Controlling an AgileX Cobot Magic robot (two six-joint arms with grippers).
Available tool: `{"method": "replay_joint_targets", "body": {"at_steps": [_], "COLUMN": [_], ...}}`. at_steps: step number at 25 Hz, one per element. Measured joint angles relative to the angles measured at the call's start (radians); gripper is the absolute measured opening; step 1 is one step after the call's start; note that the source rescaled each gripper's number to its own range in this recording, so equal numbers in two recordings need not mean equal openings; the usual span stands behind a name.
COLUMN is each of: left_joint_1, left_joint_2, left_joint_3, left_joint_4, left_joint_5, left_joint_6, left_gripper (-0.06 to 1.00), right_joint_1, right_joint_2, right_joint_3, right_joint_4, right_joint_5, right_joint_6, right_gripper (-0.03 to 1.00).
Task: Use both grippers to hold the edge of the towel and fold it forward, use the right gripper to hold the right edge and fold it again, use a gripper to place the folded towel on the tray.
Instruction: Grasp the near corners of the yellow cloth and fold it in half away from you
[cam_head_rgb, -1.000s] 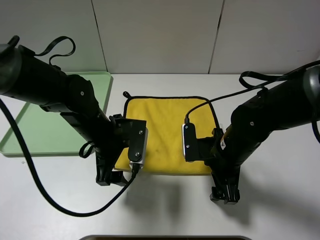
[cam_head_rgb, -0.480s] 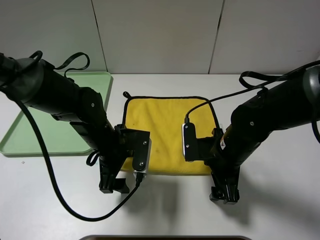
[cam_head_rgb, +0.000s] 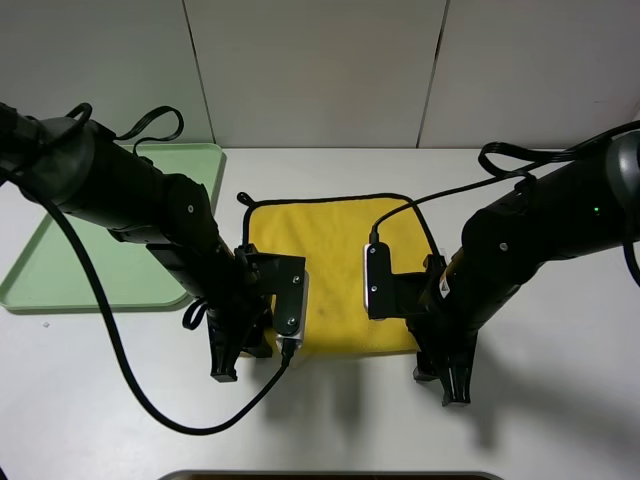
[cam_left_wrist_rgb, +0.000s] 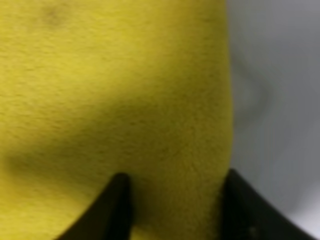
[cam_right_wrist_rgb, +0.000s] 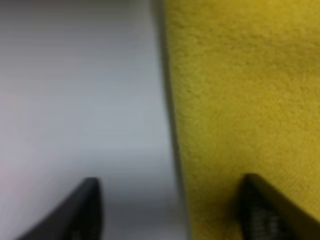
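Exterior high: poised w/ left gripper (cam_head_rgb: 226, 362) & right gripper (cam_head_rgb: 449, 383) at towel (cam_head_rgb: 330, 250) near corners; jaws half open, closing, astride edge (cam_right_wrist_rgb: 167, 100), nothing held.

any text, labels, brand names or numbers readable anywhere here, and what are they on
No text can be read.
The towel, tray and table: no print shows.
A small orange mark on the right arm: perhaps a label, too small to read.
Both wrist views: blurred, no lettering shows.
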Motion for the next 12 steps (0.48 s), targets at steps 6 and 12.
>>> {"method": "replay_joint_targets", "body": {"at_steps": [6,12], "left_joint_1": [-0.001,-0.001], "left_joint_2": [0.002,0.004], "left_joint_3": [0.0,-0.001], "left_joint_4": [0.003,0.01], "left_joint_5": [-0.023,-0.03], "left_joint_6": [0.002,0.004], "left_gripper": [0.11,0.01], "right_joint_1": [0.0,0.0], "right_joint_2": [0.0,0.0], "right_joint_3": [0.0,0.0], "right_joint_4": [0.002,0.002], "right_joint_5": [-0.001,-0.002], "right_joint_6": [0.0,0.0], "right_gripper": [0.12,0.0]}}
